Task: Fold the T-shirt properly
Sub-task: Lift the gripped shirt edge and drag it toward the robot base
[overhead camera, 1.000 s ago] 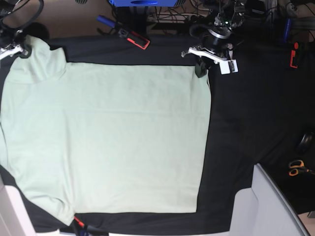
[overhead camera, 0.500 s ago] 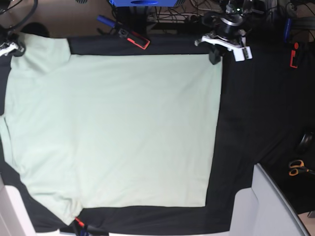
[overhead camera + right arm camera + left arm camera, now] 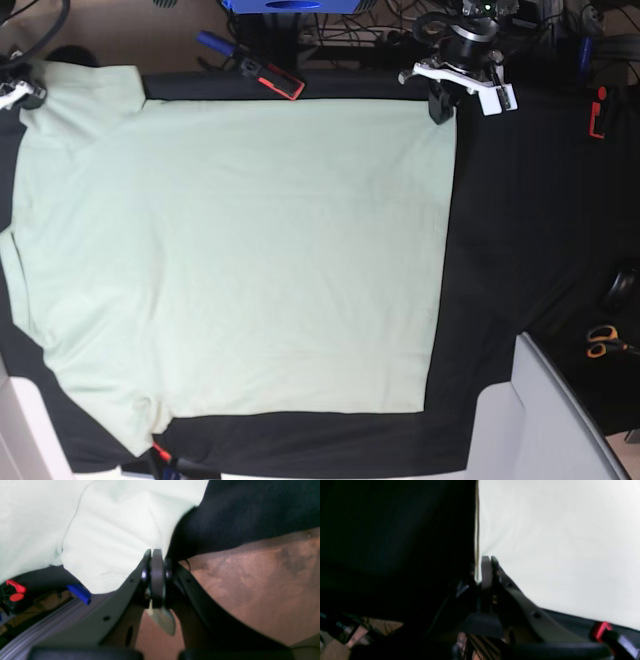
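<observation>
The pale mint-green T-shirt lies spread flat over the black table cloth, filling the left and middle of the base view. My left gripper is at the shirt's far right corner, shut on its edge. The left wrist view shows the closed left gripper pinching the edge of the taut T-shirt. My right gripper is at the far left corner by a sleeve. In the right wrist view the right gripper is shut on a fold of the T-shirt.
A red-and-black clamp and a blue handle sit at the far table edge. Another red clamp is at the far right. Orange scissors lie on the right. A grey-white panel occupies the near right corner.
Both grippers have moved toward the far table edge, dragging the shirt with them. The shirt's far edge and right side now lie further out and straighter, with fewer wrinkles.
</observation>
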